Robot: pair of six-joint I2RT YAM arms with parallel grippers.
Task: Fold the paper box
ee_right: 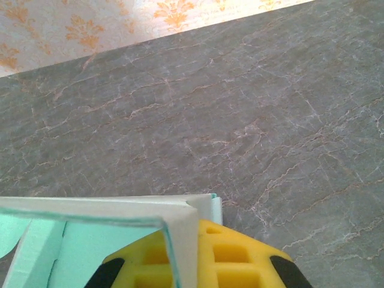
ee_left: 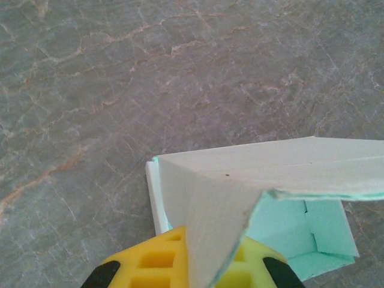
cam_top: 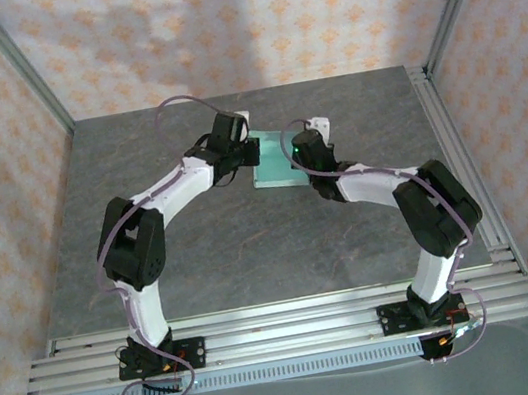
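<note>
The pale mint-blue thin-card paper box lies at the middle of the grey marbled desk, towards its far half, directly between the two arms. In the overhead view its exposed face runs near to far, with the near end skewed slightly to the right. Both side edges are covered by the arms, so the long axis cannot be fixed with certainty.

The left pincer meets the box at its left edge. In the left wrist view the yellow fingers are clamped on a raised flap of the paper box, which stands up off the desk (the mint inner face shows beneath it).

The right pincer meets the right edge. In the right wrist view it is closed on an upright wall of the paper box.
</note>
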